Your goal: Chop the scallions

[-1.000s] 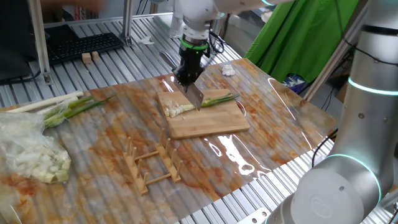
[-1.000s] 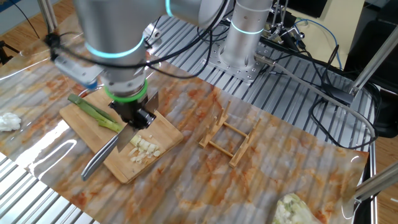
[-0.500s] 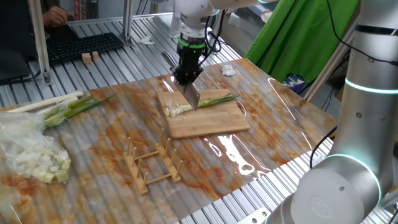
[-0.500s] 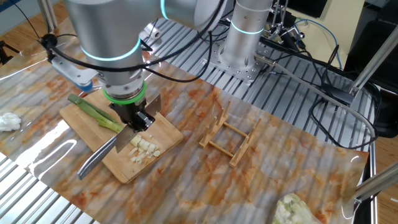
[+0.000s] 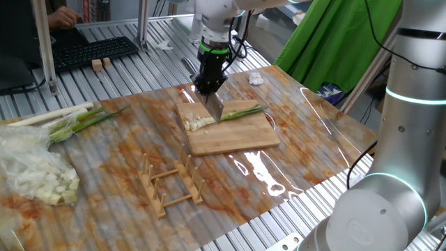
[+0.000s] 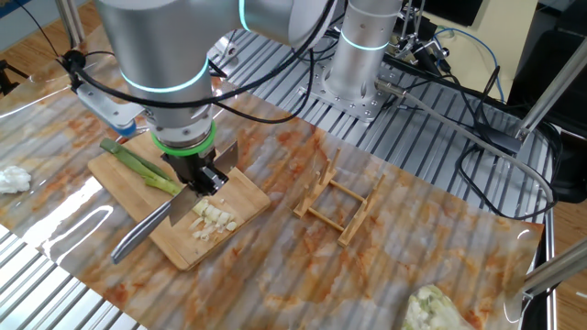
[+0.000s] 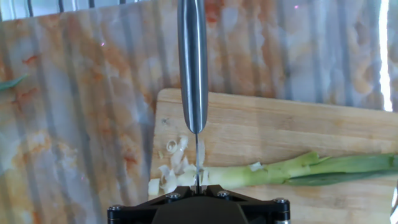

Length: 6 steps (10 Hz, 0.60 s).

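A wooden cutting board [image 5: 237,138] [image 6: 179,249] [image 7: 280,121] carries the scallions [image 5: 242,110] [image 6: 138,166] [image 7: 283,172], one stalk with a pale end and green leaves. Short cut bits [image 5: 198,123] [image 6: 214,220] [image 7: 171,169] lie piled at its cut end. My gripper [image 5: 209,86] [image 6: 204,180] [image 7: 198,186] is shut on a steel knife [image 5: 215,108] [image 6: 139,238] [image 7: 193,62]. The blade stands on edge across the stalk, right at the cut end. In the hand view the handle runs straight away from me, out past the board's edge.
A wooden rack [image 5: 171,185] [image 6: 337,205] stands on the mat beside the board. Long whole stalks [image 5: 70,120] and a pale heap under clear plastic [image 5: 35,176] lie at the left. A white crumpled scrap [image 5: 256,78] [image 6: 11,179] sits beyond the board.
The gripper and knife have shifted only slightly at the stalk's cut end. The stalk and the cut bits lie as before.
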{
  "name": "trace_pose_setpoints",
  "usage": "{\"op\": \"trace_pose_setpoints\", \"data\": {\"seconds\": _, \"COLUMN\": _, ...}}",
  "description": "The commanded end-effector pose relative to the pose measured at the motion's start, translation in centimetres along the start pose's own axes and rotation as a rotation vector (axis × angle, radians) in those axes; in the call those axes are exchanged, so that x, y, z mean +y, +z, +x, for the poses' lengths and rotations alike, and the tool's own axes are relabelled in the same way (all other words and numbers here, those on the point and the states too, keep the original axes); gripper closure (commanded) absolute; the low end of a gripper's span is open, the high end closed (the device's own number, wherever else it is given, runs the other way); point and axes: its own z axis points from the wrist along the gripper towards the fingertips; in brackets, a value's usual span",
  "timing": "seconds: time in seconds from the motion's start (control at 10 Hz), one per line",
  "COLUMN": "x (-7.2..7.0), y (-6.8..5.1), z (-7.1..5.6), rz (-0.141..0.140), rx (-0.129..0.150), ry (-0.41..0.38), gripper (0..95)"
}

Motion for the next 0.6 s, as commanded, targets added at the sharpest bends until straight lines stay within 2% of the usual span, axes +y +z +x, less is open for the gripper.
{"op": "trace_pose_setpoints", "data": {"seconds": 0.1, "x": -0.06, "y": -0.08, "z": 0.18, "rz": -0.006, "rx": -0.013, "ry": 0.022, "gripper": 95.0}}
{"op": "trace_pose_setpoints", "data": {"seconds": 0.3, "x": -0.06, "y": -0.08, "z": 0.18, "rz": 0.007, "rx": -0.017, "ry": 0.047, "gripper": 95.0}}
{"op": "trace_pose_setpoints", "data": {"seconds": 0.6, "x": -0.06, "y": -0.08, "z": 0.18, "rz": 0.007, "rx": 0.002, "ry": 0.090, "gripper": 95.0}}
